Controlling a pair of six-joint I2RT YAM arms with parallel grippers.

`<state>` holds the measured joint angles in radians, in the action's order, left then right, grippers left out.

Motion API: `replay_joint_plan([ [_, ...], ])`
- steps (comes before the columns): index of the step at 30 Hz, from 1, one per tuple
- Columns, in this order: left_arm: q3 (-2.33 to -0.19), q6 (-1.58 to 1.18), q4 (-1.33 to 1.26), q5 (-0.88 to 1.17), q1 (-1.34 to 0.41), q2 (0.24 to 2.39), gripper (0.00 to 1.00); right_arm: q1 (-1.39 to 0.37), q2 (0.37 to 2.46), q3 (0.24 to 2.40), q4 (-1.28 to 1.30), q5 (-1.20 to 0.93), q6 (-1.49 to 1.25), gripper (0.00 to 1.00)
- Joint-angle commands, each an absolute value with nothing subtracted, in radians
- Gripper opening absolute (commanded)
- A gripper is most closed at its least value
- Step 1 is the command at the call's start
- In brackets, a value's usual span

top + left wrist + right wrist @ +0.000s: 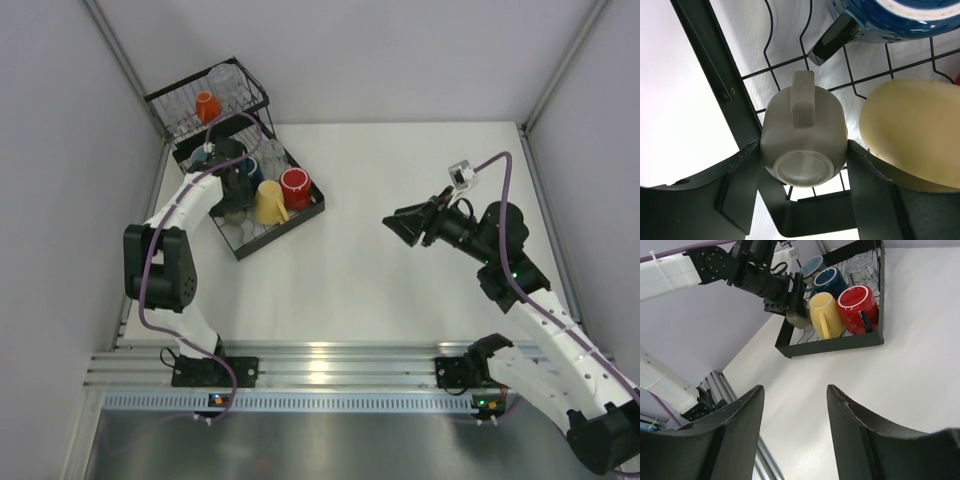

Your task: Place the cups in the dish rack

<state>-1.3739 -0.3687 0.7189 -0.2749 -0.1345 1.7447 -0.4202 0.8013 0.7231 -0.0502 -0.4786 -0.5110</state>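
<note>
While the left gripper (803, 159) reached down into the low tray part of the dish rack (840, 344), its two fingers (742, 170) pressed against opposite sides of a grey mug (802, 120), pinching it. The mug's base faced the wrist camera and its handle pointed away from the gripper. It hung over the wire floor at the left side of the tray, close to the tray's wall, and whether it rested on the wires could not be told. A yellow mug (915, 130) stood just beside it in the tray, with a blue mug (900, 20) farther in and a red mug (857, 310) touching the yellow one on its other side. In the taller basket part of the rack sat an orange-red mug (207, 105) near a clear tumbler (225, 80). The right gripper (795, 392) hovered well apart from the rack, above the bare white counter (400, 300). Its fingers were spread with nothing between them, and it was turned toward the rack.
</note>
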Motion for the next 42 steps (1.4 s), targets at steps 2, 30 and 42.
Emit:
replay_joint_plan([
  [2,-1.367,-0.385,0.699,-0.282,-0.123,1.753,0.07,-0.403,0.776,0.775,-0.035,-0.451,-0.482,0.54],
  [30,-1.397,-0.379,0.701,-0.242,-0.110,1.741,0.73,-0.402,0.758,0.761,-0.012,-0.423,-0.482,0.54],
  [42,-1.410,-0.362,0.706,-0.250,-0.110,1.668,0.80,-0.403,0.745,0.767,-0.003,-0.414,-0.486,0.55],
])
